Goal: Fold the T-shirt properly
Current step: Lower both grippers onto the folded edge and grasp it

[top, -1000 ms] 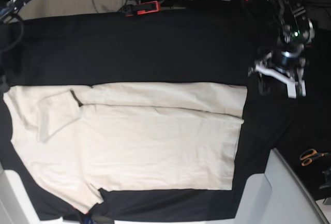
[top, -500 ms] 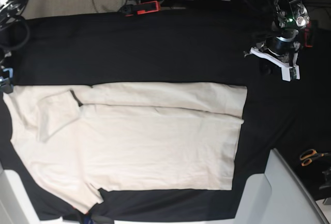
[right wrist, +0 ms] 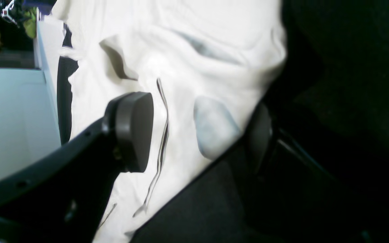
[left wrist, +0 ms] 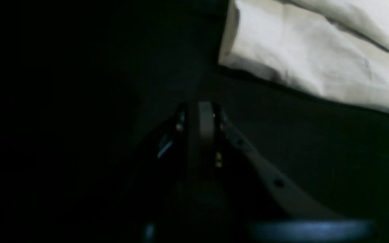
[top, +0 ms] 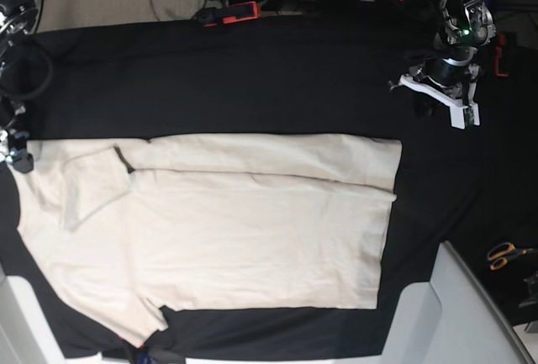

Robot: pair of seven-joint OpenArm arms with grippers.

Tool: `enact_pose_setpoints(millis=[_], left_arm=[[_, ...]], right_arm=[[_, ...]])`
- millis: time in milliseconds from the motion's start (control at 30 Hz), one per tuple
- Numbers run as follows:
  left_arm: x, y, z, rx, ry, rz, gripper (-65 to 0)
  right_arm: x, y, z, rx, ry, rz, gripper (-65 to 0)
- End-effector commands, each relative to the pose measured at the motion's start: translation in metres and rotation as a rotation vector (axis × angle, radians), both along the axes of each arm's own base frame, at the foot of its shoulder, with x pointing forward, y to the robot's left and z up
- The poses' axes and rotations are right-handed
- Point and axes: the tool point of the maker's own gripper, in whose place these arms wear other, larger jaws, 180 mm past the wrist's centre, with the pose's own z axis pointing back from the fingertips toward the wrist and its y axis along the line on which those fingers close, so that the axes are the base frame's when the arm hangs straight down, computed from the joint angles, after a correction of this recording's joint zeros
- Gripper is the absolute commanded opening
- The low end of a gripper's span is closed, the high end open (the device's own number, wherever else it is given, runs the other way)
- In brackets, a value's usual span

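The cream T-shirt (top: 235, 221) lies spread flat on the black tablecloth (top: 252, 78), its far long edge folded inward and one sleeve turned in at the left. My left gripper (top: 445, 99) hovers over bare cloth beyond the shirt's far right corner. In the left wrist view the left gripper (left wrist: 202, 114) is shut on nothing, with the shirt's corner (left wrist: 316, 50) ahead of it. My right gripper (top: 15, 159) is at the shirt's left edge. In the right wrist view the right gripper (right wrist: 198, 135) is open, its pads (right wrist: 135, 131) spread over the shirt fabric (right wrist: 198, 50).
Orange-handled scissors (top: 504, 255) lie at the right. A red and black tool (top: 231, 13) and cables sit along the back edge. A pale grey bin (top: 471, 313) stands at the front right and a white panel (top: 13, 322) at the front left.
The left gripper has shut and moved slightly nearer the shirt's far right corner. The right arm has come down a little at the shirt's left edge.
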Motion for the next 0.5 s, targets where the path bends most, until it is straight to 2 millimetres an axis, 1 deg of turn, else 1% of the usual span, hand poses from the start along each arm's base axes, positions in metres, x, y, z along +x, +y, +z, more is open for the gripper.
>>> enact_pose_setpoints(millis=[0, 33, 67, 133, 167, 200, 233, 267, 300, 333, 400, 467], left_arm=[[0.005, 0.004, 0.009, 0.009, -0.04, -0.001, -60.9], [0.005, 0.004, 0.009, 0.009, -0.04, -0.001, -60.7], [0.006, 0.004, 0.01, 0.009, -0.041, -0.001, -60.6], [0.006, 0.004, 0.009, 0.008, -0.04, 0.0, -59.7], [0.006, 0.004, 0.007, 0.003, -0.036, 0.003, -57.9], [0.01, 0.004, 0.005, -0.003, -0.037, 0.006, -55.0], [0.011, 0.005, 0.002, -0.011, -0.034, 0.017, -51.5], [0.012, 0.003, -0.003, -0.027, -0.026, 0.027, -47.4], [0.012, 0.001, -0.01, -0.043, -0.015, 0.034, -42.8], [0.013, -0.001, -0.014, -0.057, -0.008, 0.039, -39.5], [0.016, -0.006, -0.02, -0.079, -0.002, 0.046, -35.2], [0.02, -0.017, -0.025, -0.152, -0.016, 0.075, -34.9]], right_arm=[[0.011, -0.015, 0.017, -0.034, -0.046, -0.012, -29.3], [0.012, -0.015, 0.018, -0.034, -0.048, -0.012, -33.3], [0.012, -0.015, 0.018, -0.034, -0.047, -0.01, -39.5], [0.012, -0.015, 0.018, -0.034, -0.047, -0.01, -54.2], [0.012, -0.015, 0.018, -0.034, -0.047, -0.01, -60.6], [0.012, -0.015, 0.018, -0.034, -0.047, -0.01, -65.0], [0.012, -0.015, 0.018, -0.033, -0.046, -0.009, -65.0], [0.012, -0.015, 0.018, -0.033, -0.046, -0.009, -63.2], [0.012, -0.015, 0.018, -0.033, -0.046, -0.009, -63.5], [0.012, -0.015, 0.017, -0.033, -0.045, -0.01, -64.4], [0.012, -0.015, 0.017, -0.033, -0.045, -0.01, -64.7], [0.011, -0.014, 0.017, -0.033, -0.044, -0.008, -64.5]])
